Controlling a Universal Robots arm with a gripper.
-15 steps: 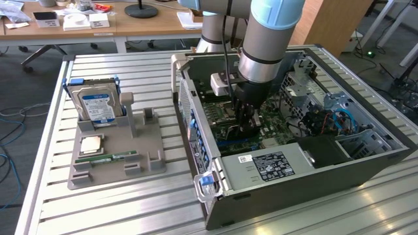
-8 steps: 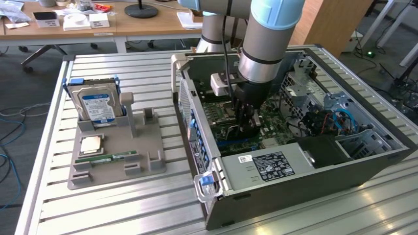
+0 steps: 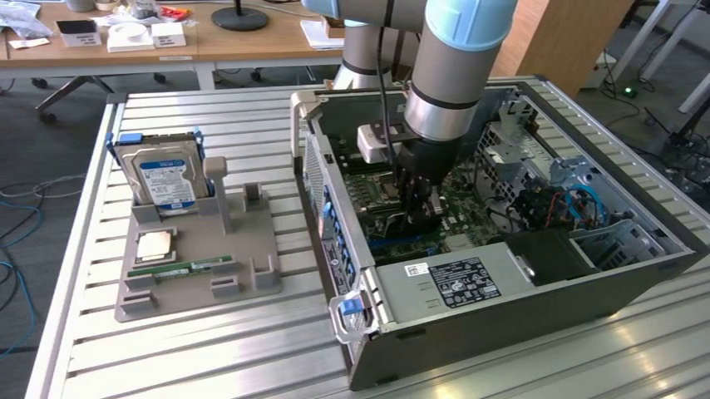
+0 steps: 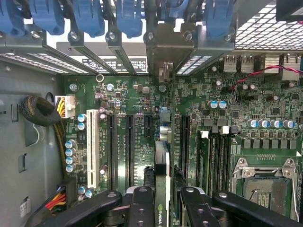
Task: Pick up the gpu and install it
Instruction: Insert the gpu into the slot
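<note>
gripper grips gpu edge-on | exterior: inside case

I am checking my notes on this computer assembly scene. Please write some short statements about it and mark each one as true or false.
1. The gripper is shut on the gpu above the motherboard. True.
2. The hard drive lies inside the computer case. False: it stands in the grey holder on the table, outside the case.
3. The green memory stick rests on the grey holder. True.
4. The CPU socket already carries a cooler. False: the socket is bare.
5. The case side is closed. False: it is open and the motherboard is exposed.
</note>
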